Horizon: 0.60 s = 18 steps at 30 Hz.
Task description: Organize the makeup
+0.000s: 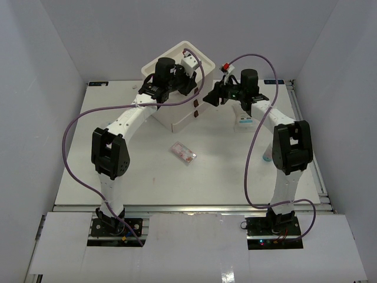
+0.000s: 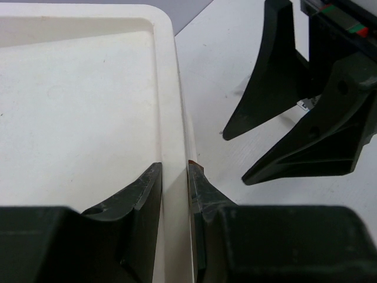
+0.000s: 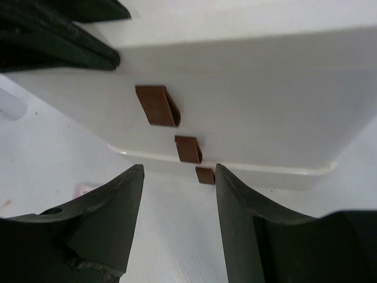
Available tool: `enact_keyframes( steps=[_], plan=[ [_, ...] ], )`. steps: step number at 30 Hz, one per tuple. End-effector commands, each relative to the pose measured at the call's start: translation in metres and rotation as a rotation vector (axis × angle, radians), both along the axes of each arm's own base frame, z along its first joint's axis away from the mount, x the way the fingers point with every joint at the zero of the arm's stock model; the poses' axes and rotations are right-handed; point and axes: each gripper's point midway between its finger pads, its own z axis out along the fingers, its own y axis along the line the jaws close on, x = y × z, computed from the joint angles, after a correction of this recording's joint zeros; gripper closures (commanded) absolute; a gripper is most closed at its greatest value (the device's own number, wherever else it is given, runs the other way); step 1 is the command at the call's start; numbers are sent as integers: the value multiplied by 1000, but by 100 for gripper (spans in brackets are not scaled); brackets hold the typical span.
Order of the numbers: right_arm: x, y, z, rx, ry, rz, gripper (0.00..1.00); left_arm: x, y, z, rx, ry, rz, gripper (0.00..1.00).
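Nearest you, the flat clear case (image 1: 184, 152) is lying on the table (image 1: 135, 177), well apart from the cream drawer box (image 1: 178, 119). Farther, your right gripper (image 3: 179, 177) is hovering, fingers spread, before its brown handles (image 3: 158, 106); your left gripper (image 2: 175, 177) is pinching its rim.

1. One big cream plastic box (image 1: 179, 116).
2. Three brown loop handles on its front: the top handle (image 3: 156, 105), the middle handle (image 3: 188, 148) and the bottom handle (image 3: 205, 175).
3. One flat clear rectangular case with pink inside (image 1: 183, 152).
4. One clear packet printed white and blue (image 1: 245, 122). It is partly covered, so any others beneath cannot be counted.
5. One small white-and-blue bottle (image 1: 267, 158), mostly hidden.
6. Two white-and-black robot arms: the left arm (image 1: 123, 122) and the right arm (image 1: 272, 115).
7. Two black two-finger grippers: the left gripper (image 2: 175, 171) and the right gripper (image 3: 178, 171).
8. One white table (image 1: 147, 177).
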Motion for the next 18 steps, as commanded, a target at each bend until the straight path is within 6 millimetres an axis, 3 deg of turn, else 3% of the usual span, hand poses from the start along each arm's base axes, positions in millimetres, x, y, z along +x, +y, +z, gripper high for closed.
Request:
enact_keyframes(
  steps=[1,9,12,18],
  plan=[
    [-8,-14,16,-16,-133,11,41,-55,-32,-15,-29,172,-189,87],
    [-5,-5,-22,21,-38,-113,37,-54,-33,-11,-43,170,-193,87],
    [1,5,-29,18,-22,-176,29,-54,-33,-11,-42,169,-191,87],
    [12,15,-37,32,-25,-237,26,-51,-32,-14,-38,172,-183,87]
  ],
)
